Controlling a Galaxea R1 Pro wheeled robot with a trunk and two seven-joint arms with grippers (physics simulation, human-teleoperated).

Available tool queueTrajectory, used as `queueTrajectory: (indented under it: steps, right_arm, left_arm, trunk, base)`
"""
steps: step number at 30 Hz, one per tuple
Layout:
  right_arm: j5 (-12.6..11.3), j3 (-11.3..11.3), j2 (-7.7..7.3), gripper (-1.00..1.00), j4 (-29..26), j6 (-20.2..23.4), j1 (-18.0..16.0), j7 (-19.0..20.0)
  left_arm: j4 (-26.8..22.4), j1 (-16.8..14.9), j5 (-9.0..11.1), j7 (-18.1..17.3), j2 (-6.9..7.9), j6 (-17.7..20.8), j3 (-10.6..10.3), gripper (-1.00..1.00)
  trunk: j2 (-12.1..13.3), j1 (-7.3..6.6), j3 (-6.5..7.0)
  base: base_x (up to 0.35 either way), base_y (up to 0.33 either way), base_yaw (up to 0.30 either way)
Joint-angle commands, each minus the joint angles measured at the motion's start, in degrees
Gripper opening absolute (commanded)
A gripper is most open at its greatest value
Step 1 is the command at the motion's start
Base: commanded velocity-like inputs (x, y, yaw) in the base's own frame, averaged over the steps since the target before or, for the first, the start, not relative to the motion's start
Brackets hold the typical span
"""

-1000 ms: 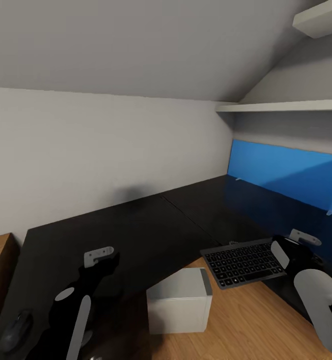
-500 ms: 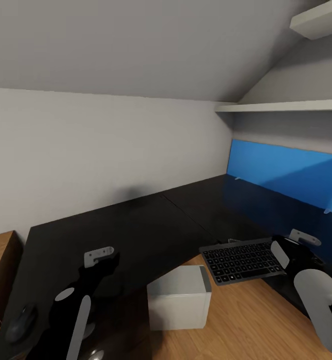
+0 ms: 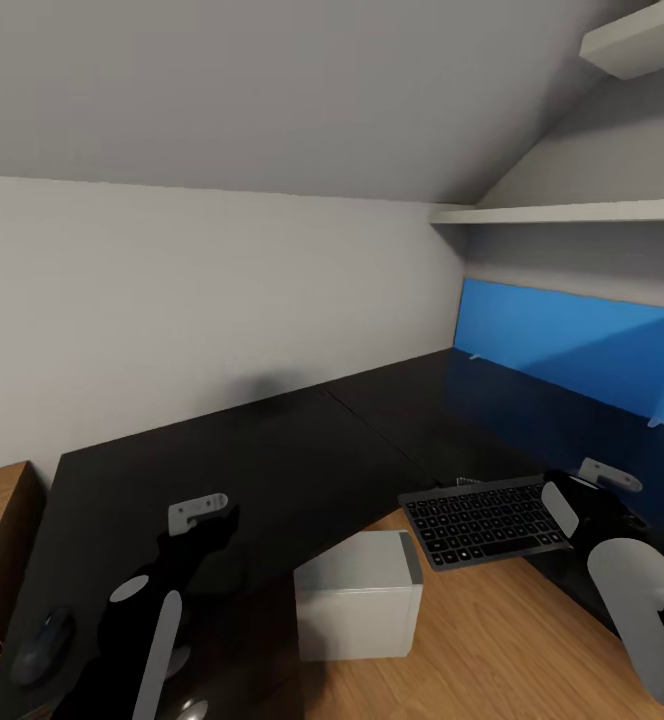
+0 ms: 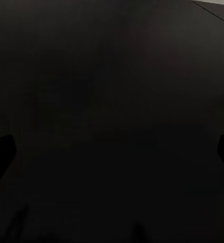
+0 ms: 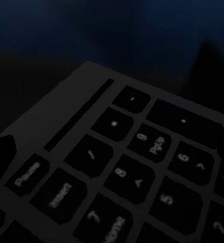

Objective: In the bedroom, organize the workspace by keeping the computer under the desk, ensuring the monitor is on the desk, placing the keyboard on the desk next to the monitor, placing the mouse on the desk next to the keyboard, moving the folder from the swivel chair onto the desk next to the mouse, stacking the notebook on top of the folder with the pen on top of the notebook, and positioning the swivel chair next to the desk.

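Keyboard overhangs desk edge; R grip unclear.

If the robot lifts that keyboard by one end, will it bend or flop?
Probably not. The keyboard looks like a thin, flat, rigid slab, so it should stay straight. Being so slim, it is likely light. Part of it juts past the desk edge, so a push could tip it off.

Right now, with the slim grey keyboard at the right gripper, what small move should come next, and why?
Probably carry the slim grey keyboard with dark keys a little further over the glossy black desk before lowering it. It sits at the right gripper with its near half out over the wooden floor and the light-grey box-shaped computer, so releasing here would likely tip it off.
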Motion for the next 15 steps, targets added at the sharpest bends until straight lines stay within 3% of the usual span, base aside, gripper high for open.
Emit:
queueTrajectory:
  steps: [1, 5, 15]
  right_arm:
    - [-0.91, -0.11, -0.02, 1.00, -0.07, 0.32, 0.03, -0.25]
    - [-0.80, -0.11, -0.02, 1.00, -0.21, 0.25, 0.03, -0.22]
    - [-0.76, -0.11, 0.00, 1.00, -0.42, 0.00, 0.03, -0.22]
  left_arm:
    - [-0.07, -0.04, 0.34, 0.26, -0.03, 0.31, 0.03, 1.00]
    - [-0.05, -0.03, 0.34, 0.26, -0.03, 0.34, 0.03, 1.00]
    - [-0.05, -0.04, 0.27, 0.26, -0.06, 0.35, -0.01, 1.00]
  trunk:
    - [-0.02, 0.00, -0.08]
    - [-0.02, 0.00, -0.08]
    - [3.99, -2.20, 1.72]
  base:
    - [0.000, 0.000, 0.000]
    - [0.000, 0.000, 0.000]
    - [0.000, 0.000, 0.000]
